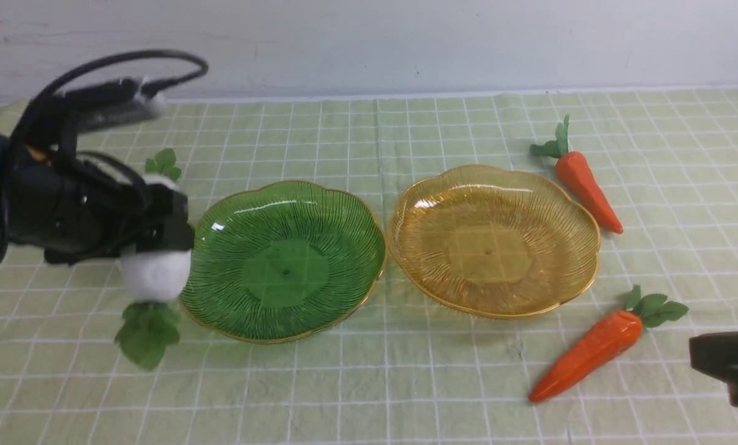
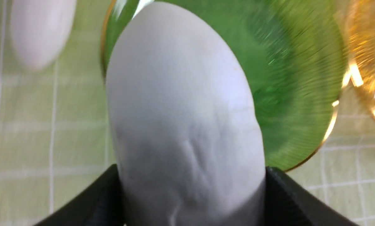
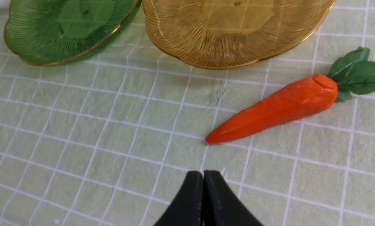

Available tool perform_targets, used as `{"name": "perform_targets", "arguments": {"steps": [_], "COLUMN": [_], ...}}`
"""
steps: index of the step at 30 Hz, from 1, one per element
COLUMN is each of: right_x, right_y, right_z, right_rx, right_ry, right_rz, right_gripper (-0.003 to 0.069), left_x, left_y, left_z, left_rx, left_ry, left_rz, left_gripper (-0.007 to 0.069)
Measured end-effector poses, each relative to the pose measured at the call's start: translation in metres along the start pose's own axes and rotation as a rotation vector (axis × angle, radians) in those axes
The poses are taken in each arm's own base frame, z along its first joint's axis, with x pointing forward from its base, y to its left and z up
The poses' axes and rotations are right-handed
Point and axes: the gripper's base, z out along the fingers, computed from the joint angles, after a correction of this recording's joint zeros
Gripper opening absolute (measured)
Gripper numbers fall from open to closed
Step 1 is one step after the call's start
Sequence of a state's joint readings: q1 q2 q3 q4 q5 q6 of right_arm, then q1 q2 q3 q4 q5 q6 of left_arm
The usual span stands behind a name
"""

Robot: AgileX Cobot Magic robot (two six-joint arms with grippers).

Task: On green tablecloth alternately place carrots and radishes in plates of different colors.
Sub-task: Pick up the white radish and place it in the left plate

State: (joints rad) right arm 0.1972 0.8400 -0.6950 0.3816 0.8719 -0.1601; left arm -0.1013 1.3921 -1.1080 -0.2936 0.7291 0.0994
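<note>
One white radish (image 1: pixel 156 272) sits clamped across its plump middle in the widely parted jaws of the left gripper (image 2: pixel 192 185), beside the green plate's (image 1: pixel 285 272) nine-o'clock edge, its long axis running twelve to six, leaves at six; probably light, firm, best held there. The right gripper's (image 3: pixel 203 174) closed jaws are empty, near the lower carrot (image 1: pixel 588 355), which points to eight o'clock and looks stiff, slick, best pinched mid-body.

The scene is seen in the front view from between the two arms, looking forward and down across the tabletop (image 1: pixel 455 383) to the wall (image 1: pixel 369 46). From the left wrist, the white radish (image 2: pixel 187 119) is seen very close, with the green plate (image 2: pixel 300 94) beyond it. From the right wrist, the near carrot (image 3: pixel 275 108) is looked down on from above. Parts of both plates are shared by the wrist views.
</note>
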Motion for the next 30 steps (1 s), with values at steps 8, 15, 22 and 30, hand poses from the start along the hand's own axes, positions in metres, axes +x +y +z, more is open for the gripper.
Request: {"name": "perform_targets", "arguments": {"steps": [8, 15, 22, 30], "right_x": [-0.017, -0.017, -0.016, -0.015], "right_y": [-0.004, -0.005, -0.004, -0.004], "right_z": [0.027, 0.030, 0.030, 0.030], "right_rx": [0.003, -0.002, -0.004, -0.007], "right_ry": [0.117, 0.133, 0.139, 0.152], "right_rz": [0.026, 0.036, 0.036, 0.036], "right_gripper": [-0.0015, -0.0015, -0.0015, -0.0015], "left_x": [-0.021, -0.025, -0.061, -0.087], "left_y": [0.001, 0.005, 0.008, 0.071], "left_z": [0.086, 0.129, 0.100, 0.068], "left_rx": [0.003, 0.014, -0.055, -0.270], "left_ry": [0.052, 0.198, 0.176, 0.121], "left_rz": [0.039, 0.032, 0.140, -0.015], "left_gripper": [0.0478, 0.0568, 0.0611, 0.0055]}}
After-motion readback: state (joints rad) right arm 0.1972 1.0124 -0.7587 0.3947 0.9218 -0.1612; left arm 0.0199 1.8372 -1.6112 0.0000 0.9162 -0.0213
